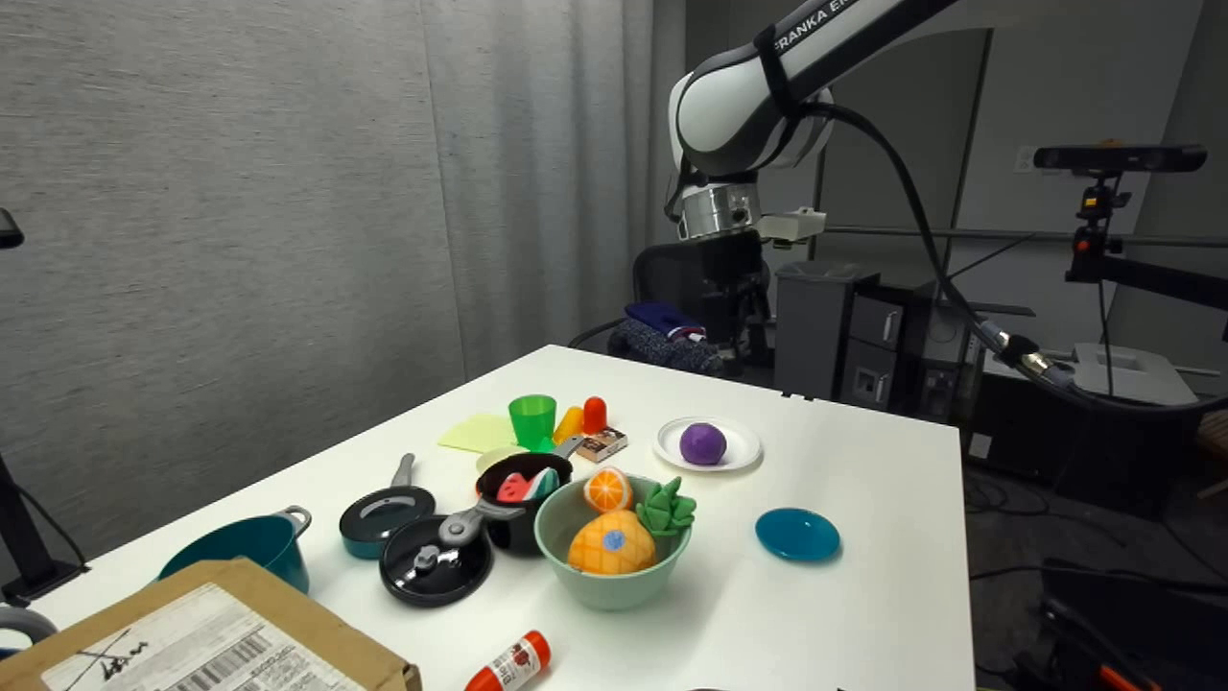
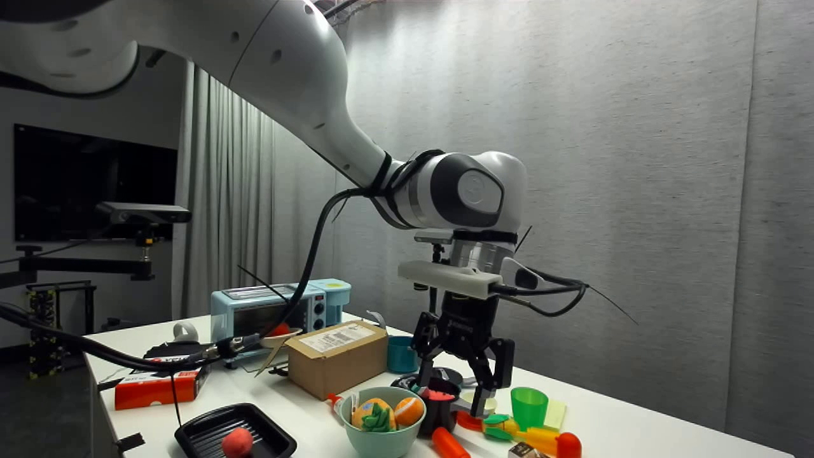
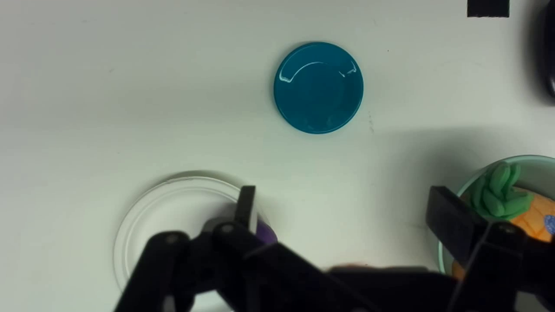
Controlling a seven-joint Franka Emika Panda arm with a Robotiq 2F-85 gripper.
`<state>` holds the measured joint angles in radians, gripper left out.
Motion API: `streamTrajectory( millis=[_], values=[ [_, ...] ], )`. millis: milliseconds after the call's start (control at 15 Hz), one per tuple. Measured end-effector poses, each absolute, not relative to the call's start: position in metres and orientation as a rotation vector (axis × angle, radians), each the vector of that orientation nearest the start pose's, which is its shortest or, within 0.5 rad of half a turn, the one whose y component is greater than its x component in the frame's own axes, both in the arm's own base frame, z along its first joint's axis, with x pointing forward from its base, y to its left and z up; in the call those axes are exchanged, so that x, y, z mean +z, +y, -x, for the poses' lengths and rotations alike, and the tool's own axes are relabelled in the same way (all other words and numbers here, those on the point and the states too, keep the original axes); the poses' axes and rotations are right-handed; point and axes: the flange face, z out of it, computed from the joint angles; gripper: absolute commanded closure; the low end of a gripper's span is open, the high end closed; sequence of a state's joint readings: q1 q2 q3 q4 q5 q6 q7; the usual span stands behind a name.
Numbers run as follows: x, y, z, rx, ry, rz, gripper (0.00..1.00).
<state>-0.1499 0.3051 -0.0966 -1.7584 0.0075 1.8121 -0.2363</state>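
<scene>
Wide open and empty, my gripper (image 3: 347, 212) hangs above the white table, as an exterior view also shows the gripper (image 2: 453, 389). In the wrist view, one finger overlaps the edge of a white plate (image 3: 147, 216), where a purple ball (image 3: 265, 232) is mostly hidden. The opposite finger covers part of a mint-green bowl (image 3: 470, 184) containing a plush pineapple (image 3: 537, 212). A plush orange slice (image 1: 608, 490) is also in that bowl. Farther up the wrist view lies a teal saucer (image 3: 318, 89). Whole, the purple ball (image 1: 703, 444) shows on its plate in an exterior view.
Beside the bowl stands a black pot (image 1: 513, 523) with toy watermelon pieces, near a small pan (image 1: 384, 518) and a lid (image 1: 436, 566). A green cup (image 1: 533, 420) is farther back. The cardboard box (image 2: 337, 359), blue toaster oven (image 2: 273, 312) and black grill tray (image 2: 267, 439) also occupy the table.
</scene>
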Motion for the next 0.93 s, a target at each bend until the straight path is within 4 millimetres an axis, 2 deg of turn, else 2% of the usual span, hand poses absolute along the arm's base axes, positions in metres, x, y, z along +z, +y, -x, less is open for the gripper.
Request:
streamTrajectory(
  millis=[667,800,933],
  values=[
    [0.375,-0.144,-0.592,0.385,0.022,3.074,0.0],
    [0.372,-0.138,-0.592,0.37,0.025,3.027,0.0],
    [0.366,-0.124,-0.596,0.362,0.016,2.974,0.0]
  ],
)
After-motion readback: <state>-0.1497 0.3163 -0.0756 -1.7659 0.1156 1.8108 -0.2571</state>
